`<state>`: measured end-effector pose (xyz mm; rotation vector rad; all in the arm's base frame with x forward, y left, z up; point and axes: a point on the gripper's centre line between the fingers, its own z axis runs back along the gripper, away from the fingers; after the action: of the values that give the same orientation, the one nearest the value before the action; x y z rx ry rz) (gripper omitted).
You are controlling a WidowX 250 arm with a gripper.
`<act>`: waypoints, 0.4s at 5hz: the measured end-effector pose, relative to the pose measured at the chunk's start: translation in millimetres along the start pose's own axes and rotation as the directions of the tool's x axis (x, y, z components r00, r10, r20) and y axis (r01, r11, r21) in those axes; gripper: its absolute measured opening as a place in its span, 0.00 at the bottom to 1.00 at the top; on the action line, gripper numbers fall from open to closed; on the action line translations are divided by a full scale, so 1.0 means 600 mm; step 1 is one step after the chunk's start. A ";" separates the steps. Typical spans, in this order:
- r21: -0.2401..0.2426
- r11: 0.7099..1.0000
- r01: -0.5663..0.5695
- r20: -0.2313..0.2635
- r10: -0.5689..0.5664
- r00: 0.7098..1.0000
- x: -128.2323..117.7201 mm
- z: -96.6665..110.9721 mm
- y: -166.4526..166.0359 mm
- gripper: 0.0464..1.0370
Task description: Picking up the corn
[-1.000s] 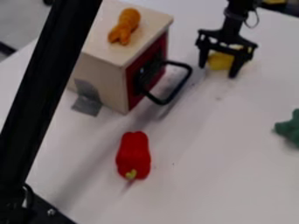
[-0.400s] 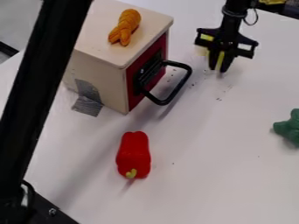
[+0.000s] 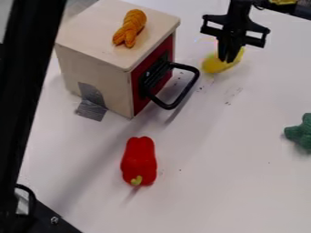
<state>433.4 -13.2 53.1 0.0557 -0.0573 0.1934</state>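
Note:
At the upper right, my black gripper [image 3: 229, 58] hangs down over the white table, its two fingers close together. They are shut on the middle of the yellow corn [image 3: 213, 64], which sticks out on both sides of them, its lower-left end broad and its other end reaching up to the right. The fingers cover the corn's middle. Whether the corn touches the table, I cannot tell.
A wooden box [image 3: 100, 68] with a red front and black handle [image 3: 182, 93] stands left of the gripper, an orange knotted piece [image 3: 130, 28] on top. A red pepper [image 3: 139, 160] lies lower down, a green object [image 3: 300, 133] at the right edge. A black bar [image 3: 27, 91] crosses the left side.
The gripper's fingers have come together from wide apart. The corn now shows in a slanted pose around them. At the left, the black bar has shifted leftward.

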 end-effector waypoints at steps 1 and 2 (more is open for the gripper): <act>-0.024 0.999 0.035 0.038 -0.034 0.999 0.019 0.014 0.003 0.45; -0.015 0.996 0.092 0.030 -0.092 0.995 0.033 -0.013 0.010 0.77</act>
<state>452.3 -3.1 46.7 0.0443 -0.0853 0.1002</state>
